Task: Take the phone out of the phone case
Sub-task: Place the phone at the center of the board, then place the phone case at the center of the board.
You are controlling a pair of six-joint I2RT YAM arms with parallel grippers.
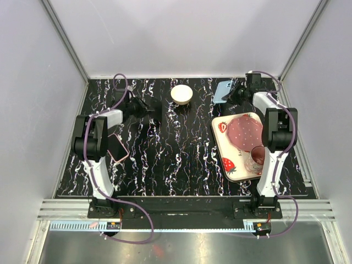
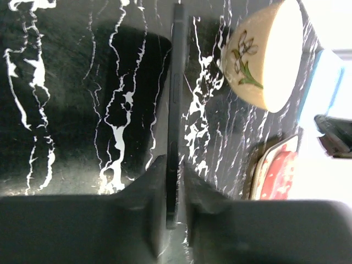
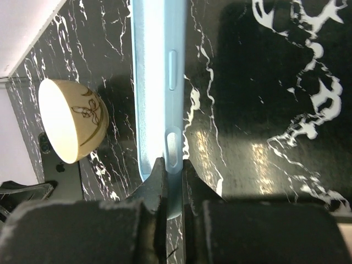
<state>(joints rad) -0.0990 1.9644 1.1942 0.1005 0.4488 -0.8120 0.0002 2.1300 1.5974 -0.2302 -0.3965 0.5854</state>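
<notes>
My left gripper is shut on a thin black phone, held edge-on above the marbled table; the phone's grey back also shows in the right wrist view. My right gripper is shut on the edge of a light blue phone case, at the back right of the table. In the wrist views the left gripper and the right gripper each pinch their item near its end. Phone and case are apart, with the bowl between them. The case also shows in the left wrist view.
A cream bowl with a flower print stands at the back centre. A strawberry-print tray at the right holds a red plate and a glass. A dark pink-rimmed flat item lies by the left arm.
</notes>
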